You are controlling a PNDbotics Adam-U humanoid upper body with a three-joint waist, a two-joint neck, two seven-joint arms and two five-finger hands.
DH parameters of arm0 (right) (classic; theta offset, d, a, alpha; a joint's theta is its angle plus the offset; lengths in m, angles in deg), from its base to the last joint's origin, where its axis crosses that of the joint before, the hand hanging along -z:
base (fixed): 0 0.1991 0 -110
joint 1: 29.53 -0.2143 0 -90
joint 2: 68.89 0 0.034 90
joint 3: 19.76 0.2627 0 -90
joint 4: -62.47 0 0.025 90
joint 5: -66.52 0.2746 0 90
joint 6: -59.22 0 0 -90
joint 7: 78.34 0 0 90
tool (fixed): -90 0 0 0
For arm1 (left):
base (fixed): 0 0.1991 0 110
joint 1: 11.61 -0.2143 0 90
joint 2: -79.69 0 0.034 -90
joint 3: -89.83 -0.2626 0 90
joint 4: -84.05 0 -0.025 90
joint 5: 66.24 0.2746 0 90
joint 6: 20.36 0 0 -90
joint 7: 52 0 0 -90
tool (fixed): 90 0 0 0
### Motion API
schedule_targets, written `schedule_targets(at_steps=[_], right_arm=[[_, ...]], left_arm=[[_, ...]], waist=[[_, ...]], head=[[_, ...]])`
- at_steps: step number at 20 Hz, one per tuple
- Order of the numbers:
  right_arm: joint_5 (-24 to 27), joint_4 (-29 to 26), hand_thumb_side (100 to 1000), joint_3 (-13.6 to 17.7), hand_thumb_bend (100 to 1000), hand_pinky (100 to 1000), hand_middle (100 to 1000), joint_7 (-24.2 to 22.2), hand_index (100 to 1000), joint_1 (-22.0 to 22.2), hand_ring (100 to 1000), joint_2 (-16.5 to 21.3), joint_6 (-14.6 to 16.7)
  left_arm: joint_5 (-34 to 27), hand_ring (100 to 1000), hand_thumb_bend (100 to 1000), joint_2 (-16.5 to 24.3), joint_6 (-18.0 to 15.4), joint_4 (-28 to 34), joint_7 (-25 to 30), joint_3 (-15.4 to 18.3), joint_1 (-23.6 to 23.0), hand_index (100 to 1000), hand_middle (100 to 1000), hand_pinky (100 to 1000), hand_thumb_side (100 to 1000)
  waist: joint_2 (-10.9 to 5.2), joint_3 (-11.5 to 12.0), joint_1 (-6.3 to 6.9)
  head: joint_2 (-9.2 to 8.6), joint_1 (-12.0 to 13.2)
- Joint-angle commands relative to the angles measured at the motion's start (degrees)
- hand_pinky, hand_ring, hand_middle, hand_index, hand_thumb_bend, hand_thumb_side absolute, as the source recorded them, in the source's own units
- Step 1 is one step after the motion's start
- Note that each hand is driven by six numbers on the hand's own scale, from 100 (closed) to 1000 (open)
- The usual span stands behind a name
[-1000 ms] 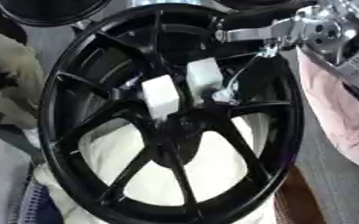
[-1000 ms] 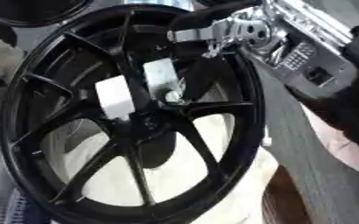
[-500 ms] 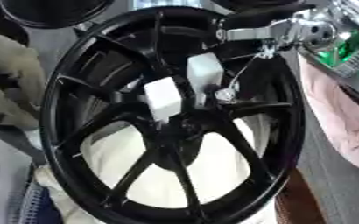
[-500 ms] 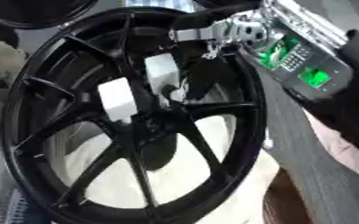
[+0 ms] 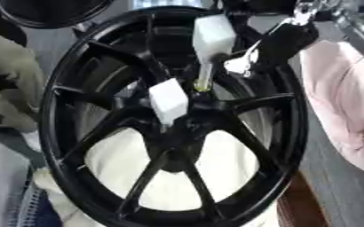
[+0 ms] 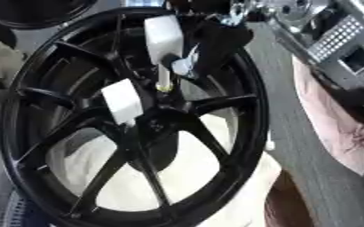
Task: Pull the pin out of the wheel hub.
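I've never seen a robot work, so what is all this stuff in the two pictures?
Both pictures come from the robot's head: one from its left eye, one from its right, looking down at the same moment. The big black ring with spokes is a car wheel. Two white pins are near its middle: one pin sits low by the hub, the other pin is higher, with a thin stem pointing down. The dark and silver thing coming in at the upper right is the robot's right hand, right beside that higher pin. Its fingers grip the pin. Its left hand does not show. A pink cloth lies to the right.
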Motion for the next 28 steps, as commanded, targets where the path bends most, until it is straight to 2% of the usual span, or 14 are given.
schedule_targets(at_steps=[1,4,6,9,11,14,15,16,17,21,24,28], right_arm=[[5.07,-2.60,208,7.42,100,824,394,6.19,557,1.42,639,4.72,-1.61],[8.96,-4.75,209,12.89,100,824,402,12.57,569,7.47,641,10.02,-1.85],[10.94,-5.91,212,17.28,100,825,409,17.46,577,13.84,644,13.74,-1.53],[12.60,-5.71,231,24.00,100,825,442,25.57,613,23.83,657,17.24,-0.73],[12.18,-4.67,242,27.28,100,826,468,29.86,641,28.93,671,18.11,0.14],[7.50,-1.77,307,31.95,100,834,539,35.19,707,36.02,713,17.49,1.06],[6.08,-1.00,381,32.95,100,851,652,36.07,788,37.69,774,17.07,1.36],[4.46,-0.25,428,33.93,100,863,706,36.73,822,39.36,806,16.58,1.68],[2.96,0.36,525,34.70,100,888,780,37.09,870,40.64,861,16.17,2.01],[-1.08,2.58,629,37.75,100,913,849,39.46,904,44.05,914,14.40,1.99],[-0.52,3.41,632,39.12,100,912,852,43.20,905,44.68,913,13.42,1.32],[1.53,2.63,614,39.03,100,902,823,45.75,886,44.28,888,13.18,1.58]], left_arm=[[-0.21,558,524,1.05,-0.07,0.71,-0.33,0.58,0.19,792,603,701,790],[-0.31,559,523,1.16,-0.15,0.66,-0.61,0.86,0.14,792,603,701,790],[-0.48,559,523,1.21,-0.24,0.61,-0.89,1.11,0.22,792,603,702,790],[-0.84,559,522,1.34,-0.44,0.47,-1.35,1.45,0.32,791,603,702,790],[-1.08,559,522,1.41,-0.58,0.36,-1.57,1.60,0.33,791,603,702,790],[-1.39,559,522,1.45,-0.75,0.19,-1.91,1.91,0.36,791,603,702,790],[-1.49,559,522,1.45,-0.78,0.14,-1.99,1.97,0.37,791,602,702,790],[-1.58,559,522,1.46,-0.82,0.07,-2.08,2.05,0.36,791,602,702,790],[-1.67,559,522,1.47,-0.87,0.02,-2.13,2.08,0.36,792,603,702,790],[-1.75,558,522,1.47,-0.99,-0.11,-2.19,2.20,0.30,792,603,703,791],[-1.77,559,523,1.42,-1.02,-0.15,-2.17,2.24,0.26,792,603,703,791],[-1.76,559,523,1.40,-1.00,-0.14,-2.10,2.22,0.30,792,603,703,791]], waist=[[-1.63,-0.28,0.16],[-1.52,-0.78,0.29],[-1.34,-1.07,0.50],[-1.07,-1.53,0.89],[-0.99,-1.75,1.10],[-0.92,-2.21,1.51],[-0.91,-2.33,1.60],[-0.91,-2.46,1.69],[-0.92,-2.56,1.75],[-1.02,-2.88,1.94],[-1.13,-2.93,1.99],[-1.25,-2.80,1.92]], head=[[-0.15,0.03],[-0.38,0.41],[-0.64,0.74],[-1.02,1.20],[-1.17,1.25],[-1.39,1.32],[-1.43,1.36],[-1.46,1.41],[-1.50,1.45],[-1.66,1.52],[-1.70,1.39],[-1.75,1.25]])
